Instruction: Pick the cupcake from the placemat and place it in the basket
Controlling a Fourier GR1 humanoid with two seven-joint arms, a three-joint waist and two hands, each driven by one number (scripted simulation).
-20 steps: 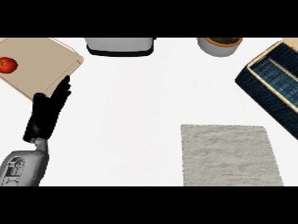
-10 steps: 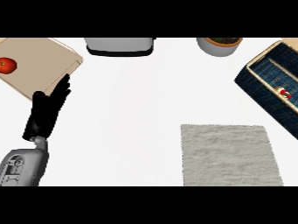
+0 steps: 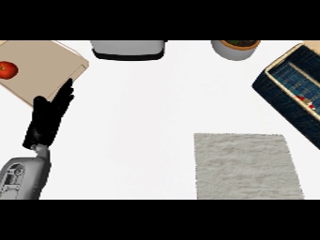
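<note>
In the head view, we see the left hand [image 3: 48, 117] at the left of the tabletop [image 3: 155, 103]. Its fingers are straight and hold nothing, and we take it to be resting out of the way. The right hand does not show. The placemat [image 3: 245, 166] lies bare. The cupcake [image 3: 306, 101] sits inside the basket [image 3: 293, 112], so we judge the placing done. It is too small for us to tell which way it points or its long axis.
</note>
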